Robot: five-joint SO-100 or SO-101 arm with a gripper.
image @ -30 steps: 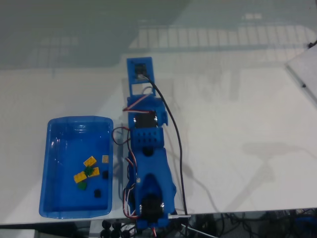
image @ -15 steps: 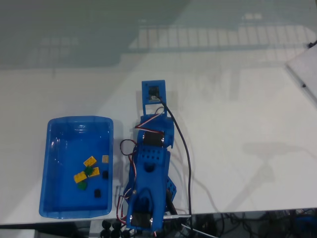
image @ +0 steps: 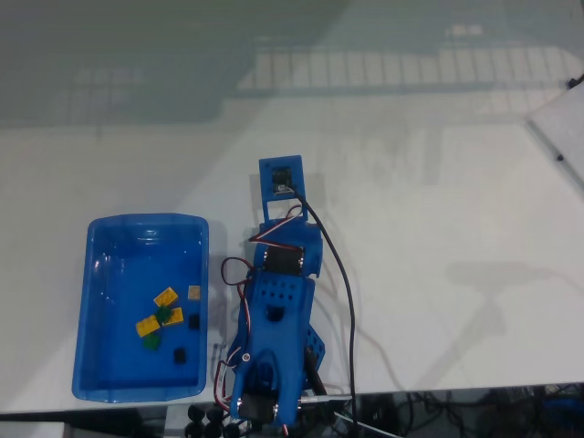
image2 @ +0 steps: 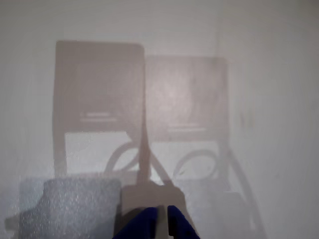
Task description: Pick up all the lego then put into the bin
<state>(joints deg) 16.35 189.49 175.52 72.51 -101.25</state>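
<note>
From where the fixed camera looked down, the blue studded plastic robot arm point(image: 274, 338) rose from the near edge of the white table point(image: 438, 182), its base among dark cables at the rim, and reached away toward the far side. A black cable point(image: 345, 301) ran along its right flank, and red and white wires looped at its left.

To the left of the arm, just beside it, sat the rectangular translucent blue plastic bin point(image: 99, 274) with rounded corners. The small plastic lego bricks point(image: 166, 315) lay gathered inside it, toward its right and near part: yellow-orange ones point(image: 165, 296), dark green ones point(image: 151, 341), black ones point(image: 180, 355) and a small tan one point(image: 194, 292) a little farther back. All of them rested on the bin's floor.

Farther on, the arm ended over bare table, well right of the bin and beyond its far right corner, apart from every brick. In the wrist view the two-finger blue gripper point(image2: 162, 220) showed at the bottom edge, its tips drawn nearly together with only a thin slit between them and nothing gripped. Ahead of it lay plain white surface carrying soft grey shadows of the arm's own square plate and wire loops.
</note>
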